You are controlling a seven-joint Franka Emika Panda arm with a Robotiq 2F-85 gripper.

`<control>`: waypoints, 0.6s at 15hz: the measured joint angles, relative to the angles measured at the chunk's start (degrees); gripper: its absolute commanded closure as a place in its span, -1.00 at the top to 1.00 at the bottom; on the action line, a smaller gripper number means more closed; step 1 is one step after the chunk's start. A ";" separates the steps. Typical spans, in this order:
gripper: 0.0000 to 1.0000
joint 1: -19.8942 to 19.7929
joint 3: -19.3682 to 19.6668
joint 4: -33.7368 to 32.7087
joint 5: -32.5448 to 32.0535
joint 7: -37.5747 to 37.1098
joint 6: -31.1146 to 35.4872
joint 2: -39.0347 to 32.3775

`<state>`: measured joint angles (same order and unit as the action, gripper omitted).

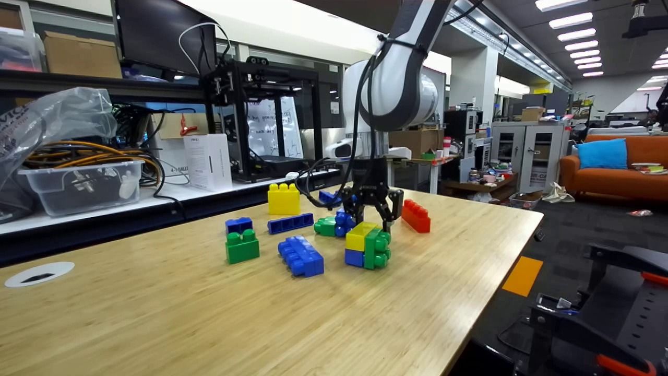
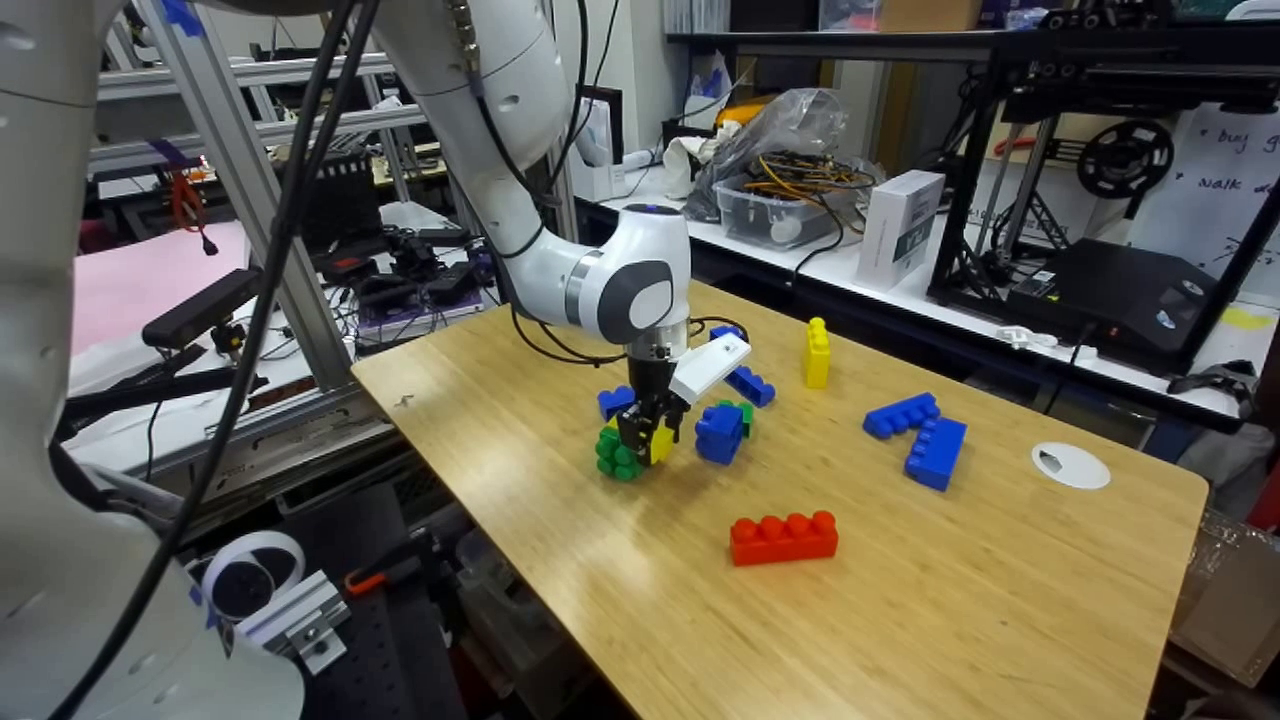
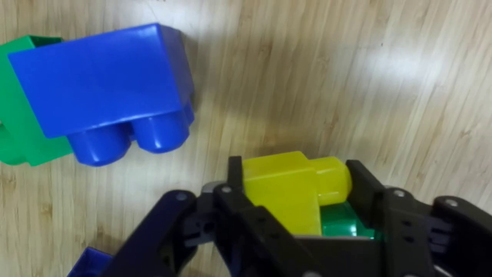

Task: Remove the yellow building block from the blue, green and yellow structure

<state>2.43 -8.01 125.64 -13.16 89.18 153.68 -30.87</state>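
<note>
Red brick [image 2: 784,545]: on surface [image 2: 900,610], studs upward.
Large yellow block [image 1: 284,200]: standing, studs upward.
Clear bin [image 1: 88,197]: heaped with cables [image 1: 88,155].
Orange couch [image 1: 626,180]: bears blue cushion [image 1: 603,154].

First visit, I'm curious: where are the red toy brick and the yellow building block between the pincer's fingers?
Red toy brick [image 2: 784,543]: in an exterior view, its long side.
Yellow building block [image 3: 288,196]: in the wrist view, its upper face.

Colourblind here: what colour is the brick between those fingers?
A yellow brick, clearest in the wrist view.
</note>
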 measured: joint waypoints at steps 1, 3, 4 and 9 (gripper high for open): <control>-0.16 0.00 0.00 0.00 0.00 0.00 -0.03 0.00; -0.16 -0.03 -0.01 0.00 0.00 0.00 -0.68 -0.03; -0.16 -0.11 -0.12 -0.02 0.03 0.12 -1.61 -0.05; -0.16 -3.79 -3.55 -1.74 4.42 8.19 -10.69 -1.27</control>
<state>-1.36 -11.56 123.91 -8.74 97.37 142.99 -32.14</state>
